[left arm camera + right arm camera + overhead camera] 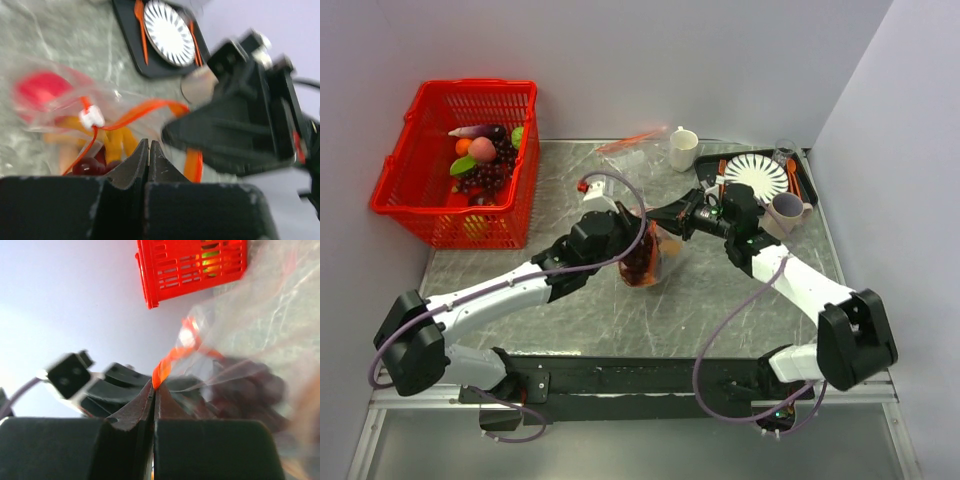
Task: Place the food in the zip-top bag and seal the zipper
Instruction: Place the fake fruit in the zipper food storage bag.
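Note:
The clear zip-top bag (pixel 648 255) stands at the table's middle, held up between both grippers. It holds the food: a red round fruit (pixel 37 90), orange-brown curved pieces (pixel 116 142) and dark grapes (pixel 90 166), which also show in the right wrist view (pixel 250 387). The orange-red zipper (pixel 145 107) with its white slider (pixel 91 118) runs along the mouth. My left gripper (pixel 148 143) is shut at the bag's left top edge. My right gripper (pixel 154 385) is shut on the zipper strip (pixel 172 357) at the right end. Both views are blurred.
A red basket (pixel 460 160) with a peach, an eggplant and other toy foods stands at the back left. A second clear bag (pixel 630 143) and a white cup (pixel 683 150) lie at the back. A black tray (pixel 715 165) with a striped plate, orange cutlery and a mug (pixel 786 210) is at the back right.

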Controlling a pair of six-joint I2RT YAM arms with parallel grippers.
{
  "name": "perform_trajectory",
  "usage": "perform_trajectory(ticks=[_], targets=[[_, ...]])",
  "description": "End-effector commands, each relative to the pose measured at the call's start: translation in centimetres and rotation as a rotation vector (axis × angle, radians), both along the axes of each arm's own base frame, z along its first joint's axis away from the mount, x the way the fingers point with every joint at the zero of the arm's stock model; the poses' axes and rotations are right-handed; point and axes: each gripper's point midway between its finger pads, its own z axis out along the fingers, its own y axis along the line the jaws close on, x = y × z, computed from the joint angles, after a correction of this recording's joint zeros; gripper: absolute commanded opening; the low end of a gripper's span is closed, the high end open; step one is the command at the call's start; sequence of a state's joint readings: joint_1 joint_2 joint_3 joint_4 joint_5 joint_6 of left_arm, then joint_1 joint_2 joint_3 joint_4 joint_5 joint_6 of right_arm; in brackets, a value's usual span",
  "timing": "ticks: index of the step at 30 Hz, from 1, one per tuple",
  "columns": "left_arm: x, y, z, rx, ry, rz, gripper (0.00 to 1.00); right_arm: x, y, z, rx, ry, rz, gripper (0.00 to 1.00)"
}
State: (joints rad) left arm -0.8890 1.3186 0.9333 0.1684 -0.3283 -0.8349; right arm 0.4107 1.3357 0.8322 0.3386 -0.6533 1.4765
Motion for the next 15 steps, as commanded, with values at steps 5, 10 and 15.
perform_trajectory(ticks=[5,10,15], targets=[[-0.6,-0.7,-1.9,-0.139,-0.004,-0.075,0.01,-0.9,0.3,4.4,0.128,-0.112,0.059,0.0],[1.3,-1.3,-1.3,-0.072,-0.063,-0.044,0.01,-1.4,0.2,5.8,0.135,-0.136,0.073,0.0],[1.4,-2.2,2.8,-0.186,-0.156,-0.072,0.01,-1.5,0.0,5.7,0.109,-0.135,0.063,0.0]])
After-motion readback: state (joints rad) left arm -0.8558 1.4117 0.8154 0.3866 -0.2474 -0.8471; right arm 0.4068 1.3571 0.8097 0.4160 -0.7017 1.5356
